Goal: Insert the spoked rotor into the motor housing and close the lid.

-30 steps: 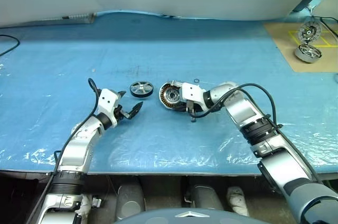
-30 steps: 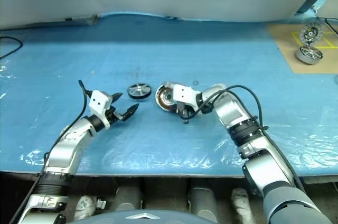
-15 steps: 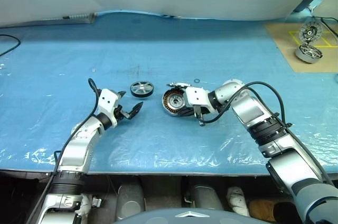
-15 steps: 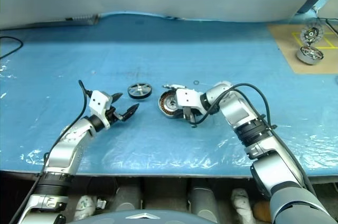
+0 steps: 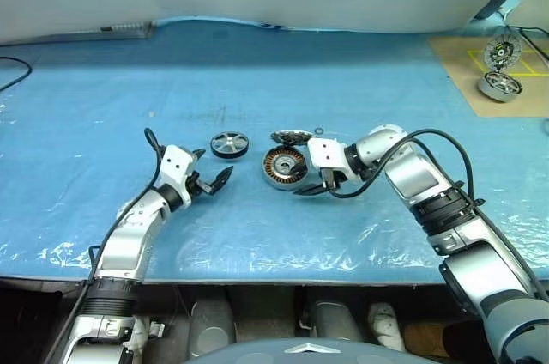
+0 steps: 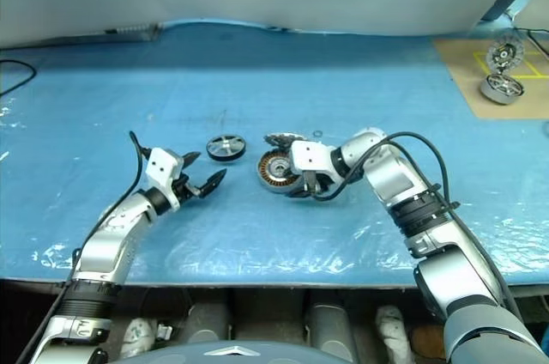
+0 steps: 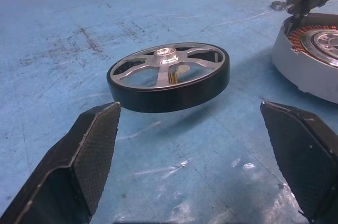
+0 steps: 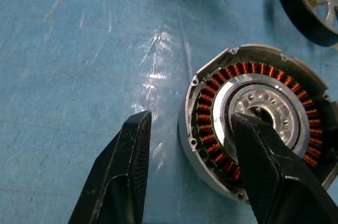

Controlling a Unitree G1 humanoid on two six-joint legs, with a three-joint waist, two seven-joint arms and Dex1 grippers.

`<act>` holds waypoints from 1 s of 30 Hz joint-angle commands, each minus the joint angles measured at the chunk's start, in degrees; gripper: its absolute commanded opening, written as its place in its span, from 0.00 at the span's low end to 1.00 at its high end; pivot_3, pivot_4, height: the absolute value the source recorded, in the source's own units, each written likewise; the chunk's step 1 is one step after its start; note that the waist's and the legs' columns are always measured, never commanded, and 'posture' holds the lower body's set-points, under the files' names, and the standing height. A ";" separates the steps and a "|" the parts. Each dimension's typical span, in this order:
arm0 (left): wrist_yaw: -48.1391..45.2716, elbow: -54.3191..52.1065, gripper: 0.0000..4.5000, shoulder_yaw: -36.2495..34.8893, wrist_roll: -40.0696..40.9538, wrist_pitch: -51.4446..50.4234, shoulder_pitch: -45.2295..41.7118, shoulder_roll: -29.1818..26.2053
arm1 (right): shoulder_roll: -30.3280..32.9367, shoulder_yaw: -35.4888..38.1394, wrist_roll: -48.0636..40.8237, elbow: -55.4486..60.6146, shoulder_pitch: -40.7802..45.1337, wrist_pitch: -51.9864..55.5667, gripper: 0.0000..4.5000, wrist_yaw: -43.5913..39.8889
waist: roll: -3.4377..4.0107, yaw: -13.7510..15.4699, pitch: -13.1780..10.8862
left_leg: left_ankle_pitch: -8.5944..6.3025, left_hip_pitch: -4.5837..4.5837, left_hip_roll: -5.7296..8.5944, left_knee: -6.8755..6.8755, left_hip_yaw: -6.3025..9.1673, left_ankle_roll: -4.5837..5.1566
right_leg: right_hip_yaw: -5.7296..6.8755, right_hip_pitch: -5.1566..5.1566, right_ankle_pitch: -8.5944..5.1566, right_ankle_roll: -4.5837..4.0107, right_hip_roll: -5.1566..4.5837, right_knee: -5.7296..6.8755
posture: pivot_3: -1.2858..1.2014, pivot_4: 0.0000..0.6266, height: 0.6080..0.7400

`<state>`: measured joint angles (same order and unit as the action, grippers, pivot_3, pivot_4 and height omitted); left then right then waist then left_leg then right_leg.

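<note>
The spoked rotor (image 5: 229, 143), a black-rimmed wheel with a silver spoked face, lies flat on the blue table cover. My left gripper (image 5: 211, 168) hovers just short of it, open, with the rotor (image 7: 169, 76) seen ahead between the fingers. To the right lies the motor housing (image 5: 284, 165), flat, with its copper windings facing up. My right gripper (image 8: 190, 121) is open over the housing (image 8: 253, 123), one finger above the inside and the other outside the wall, gripping nothing. The jagged silver lid (image 5: 292, 136) rests at the housing's far rim.
A small metal ring (image 5: 319, 131) lies just behind the lid. On a brown board (image 5: 459, 68) at the far right stand another silver ring (image 5: 501, 85) and a spoked disc (image 5: 497, 52). A black cable (image 5: 10, 72) runs at the far left edge.
My right gripper has opened and let go of the motor housing. The housing, held tilted on its edge before, now lies flat. The right hand shifted slightly right. The left arm kept still.
</note>
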<state>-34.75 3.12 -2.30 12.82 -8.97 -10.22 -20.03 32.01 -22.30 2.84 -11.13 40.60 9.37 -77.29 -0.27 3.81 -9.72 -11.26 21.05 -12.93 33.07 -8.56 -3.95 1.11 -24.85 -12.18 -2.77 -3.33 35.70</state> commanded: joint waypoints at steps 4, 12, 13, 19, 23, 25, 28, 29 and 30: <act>-0.75 -0.37 1.00 -0.41 0.53 1.72 -0.71 -0.38 | 3.35 7.22 -8.24 7.38 0.17 7.62 0.51 -1.14 | 0.00 0.09 0.00 | 0.00 0.01 0.01 0.00 0.00 0.01 | 0.00 0.00 0.00 0.00 -0.01 -0.01 | 0.52 0.24 1.00; -1.74 -1.48 1.00 -0.28 0.65 1.37 0.44 -0.92 | 10.55 15.66 -12.14 14.68 -9.11 17.79 0.51 5.81 | -0.01 0.27 0.00 | 0.00 0.01 0.02 -0.01 0.00 -0.01 | -0.01 0.02 0.00 0.01 -0.01 -0.06 | 0.52 0.24 1.00; -1.87 -1.47 1.00 -0.20 0.66 1.29 0.39 -0.94 | 10.80 15.81 -11.38 14.28 -9.94 17.74 0.51 7.54 | 0.00 0.25 0.00 | 0.00 0.00 0.01 -0.01 0.00 -0.01 | -0.01 0.02 0.00 0.01 0.00 -0.06 | 0.52 0.24 1.00; -2.22 -1.00 1.00 0.23 0.51 0.65 -0.85 -0.85 | 2.90 16.05 -5.14 4.85 -10.15 16.26 0.51 26.76 | -0.01 -0.47 0.00 | 0.02 -0.05 0.03 0.00 -0.02 -0.04 | -0.08 0.06 0.02 -0.01 0.04 0.01 | 0.52 0.24 1.00; -1.96 -1.91 1.00 0.24 0.67 -0.95 -1.94 -1.00 | -3.70 16.40 -3.47 -1.71 -8.44 13.92 0.51 35.78 | 0.00 -0.52 0.00 | 0.02 -0.03 0.05 -0.01 -0.02 -0.05 | -0.07 -0.01 0.02 -0.01 0.02 -0.04 | 0.52 0.24 1.00; -1.67 -2.83 1.00 0.26 0.70 -1.73 -1.95 -0.97 | -6.83 17.12 -3.22 -6.02 -6.86 12.47 0.51 39.91 | 0.00 -0.61 0.00 | 0.03 0.05 0.06 -0.02 -0.02 -0.06 | -0.08 -0.09 0.02 -0.02 0.02 -0.05 | 0.52 0.24 1.00; -1.18 -4.44 1.00 0.30 0.71 -2.75 -1.49 -0.83 | -10.37 18.53 -3.63 -11.87 -4.51 10.09 0.51 44.72 | 0.00 -0.79 0.00 | 0.03 0.10 0.06 -0.06 -0.02 -0.06 | -0.07 -0.16 0.03 -0.02 0.02 -0.05 | 0.52 0.24 1.00; -1.00 -4.96 1.00 0.31 0.71 -3.13 -1.40 -0.80 | -11.23 18.98 -3.73 -13.47 -3.79 9.32 0.51 46.09 | 0.00 -0.82 0.00 | 0.03 0.10 0.06 -0.06 -0.02 -0.06 | -0.07 -0.16 0.03 -0.02 0.02 -0.04 | 0.52 0.24 1.00; -0.78 -5.77 1.00 0.29 0.80 -3.61 -1.12 -0.75 | -12.06 19.39 -3.68 -15.15 -3.05 8.48 0.55 47.47 | 0.01 -0.84 0.00 | 0.03 0.10 0.06 -0.06 -0.02 -0.06 | -0.07 -0.15 0.03 -0.02 0.02 -0.04 | 0.52 0.24 1.00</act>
<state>-35.84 0.50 -1.85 12.87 -12.14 -11.38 -20.48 20.29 -4.91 -0.21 -25.45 36.12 19.94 -32.02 -0.26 2.97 -9.73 -11.24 21.15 -12.87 33.01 -8.58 -4.01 1.04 -25.00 -12.15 -2.79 -3.32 35.66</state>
